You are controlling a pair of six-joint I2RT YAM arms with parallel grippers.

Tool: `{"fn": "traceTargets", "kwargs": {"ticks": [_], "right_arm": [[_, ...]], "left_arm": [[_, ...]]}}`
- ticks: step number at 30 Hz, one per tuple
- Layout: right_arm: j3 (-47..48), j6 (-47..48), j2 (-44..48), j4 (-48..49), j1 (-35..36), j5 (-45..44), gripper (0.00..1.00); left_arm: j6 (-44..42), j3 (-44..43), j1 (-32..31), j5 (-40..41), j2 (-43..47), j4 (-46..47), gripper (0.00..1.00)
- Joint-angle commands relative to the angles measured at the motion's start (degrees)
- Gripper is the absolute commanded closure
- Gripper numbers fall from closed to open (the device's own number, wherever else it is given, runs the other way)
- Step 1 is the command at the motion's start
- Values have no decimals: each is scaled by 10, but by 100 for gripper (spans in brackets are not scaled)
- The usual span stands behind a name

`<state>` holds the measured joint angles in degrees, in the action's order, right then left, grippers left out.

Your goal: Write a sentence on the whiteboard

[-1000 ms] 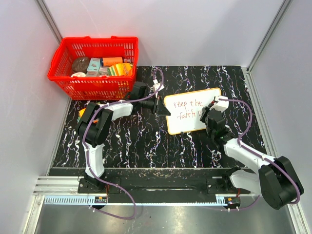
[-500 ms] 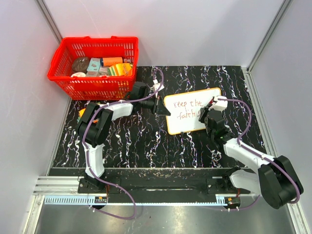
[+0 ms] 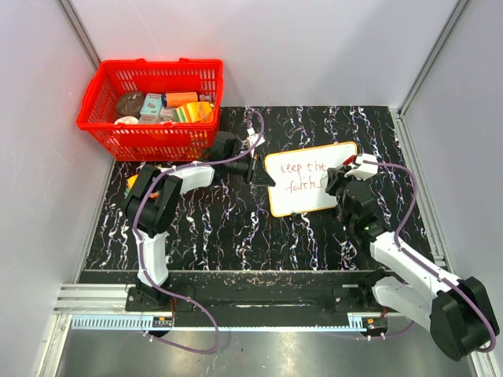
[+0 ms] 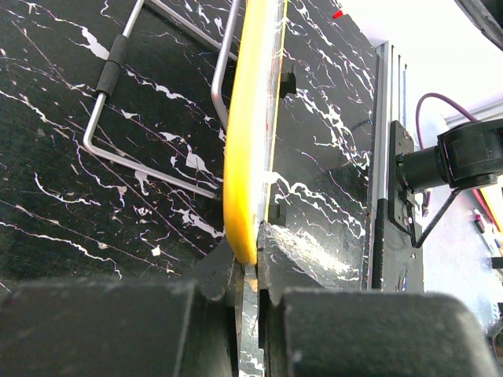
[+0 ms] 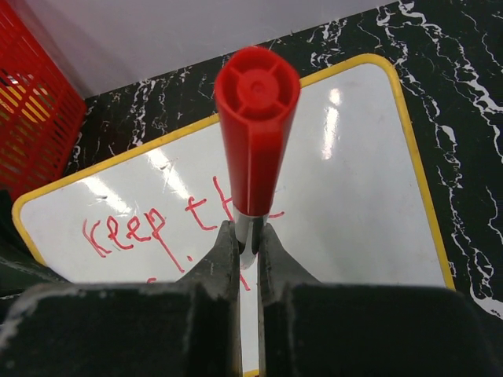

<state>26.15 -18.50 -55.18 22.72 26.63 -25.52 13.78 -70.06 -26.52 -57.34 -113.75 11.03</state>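
Top view: board (image 3: 334, 157) is flanked by both claws. Left claw (image 3: 266, 176) is pressed onto the board's left edge, likely so the board is kept from sliding under pen pressure. Right claw (image 3: 338, 179) is set over the board's right half, with the sentence (image 3: 305, 177) just left of it. Two lines are written, and the lower one looks unfinished. Basket (image 3: 149, 141) is well behind the left claw, not involved.

Left wrist view: grip confirmed. Jaws are pinched on the yellow rim, seen edge-on straight ahead of the claw. A wire stand (image 4: 118, 102) is shown behind the board, hidden from above. The board is probably propped at a tilt on it, hence the bracing.

Right wrist view: jaws are clamped on a red marker (image 5: 255, 133), butt end toward the camera, tip hidden below the jaws. Contact with the board cannot be told. Only "keep the" is seen beyond the claw; the lower line is blocked by it.
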Motion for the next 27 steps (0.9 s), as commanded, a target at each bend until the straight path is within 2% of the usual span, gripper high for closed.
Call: {"fn": "traceTargets", "kwargs": {"ticks": [1,13,27], "right_arm": [[26,30,-19,-6,3,-34,100],[41,40,-77,17,-2,-48,100],[31,24,-87,46,-21,-38,100]], "left_arm": [[-87,21,-16,53,-31,-62,100],[-87,21,-16,53,-31,-62,100],[-88,21,-16,52,-32,-62,100]]}}
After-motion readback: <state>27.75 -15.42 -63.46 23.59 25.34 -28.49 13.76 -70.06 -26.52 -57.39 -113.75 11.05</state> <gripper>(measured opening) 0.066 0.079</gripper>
